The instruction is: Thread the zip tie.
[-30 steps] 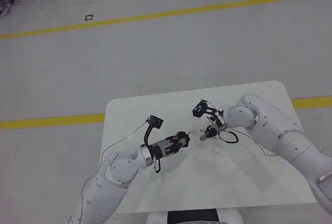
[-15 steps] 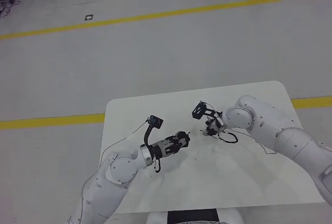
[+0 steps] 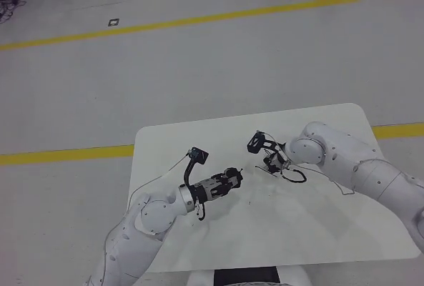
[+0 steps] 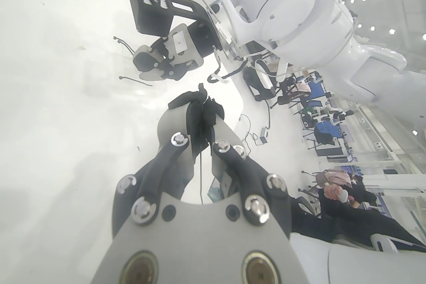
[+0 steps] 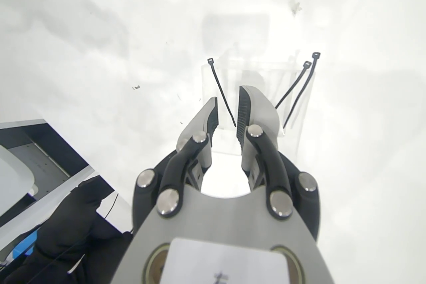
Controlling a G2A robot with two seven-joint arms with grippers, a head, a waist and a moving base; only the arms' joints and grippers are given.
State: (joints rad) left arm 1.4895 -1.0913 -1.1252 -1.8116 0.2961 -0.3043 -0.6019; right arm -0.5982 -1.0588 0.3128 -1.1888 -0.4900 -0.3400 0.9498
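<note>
The right tool (image 5: 229, 97) is nearly closed above a clear box (image 5: 266, 79) on the table (image 5: 100, 32), with one black zip tie (image 5: 217, 79) lying between its fingers. Two more ties (image 5: 292, 85) lean at the box's other side. Nearby but apart, the left tool (image 4: 200, 102) is pressed together, pinching a thin black tie (image 4: 201, 172).
</note>
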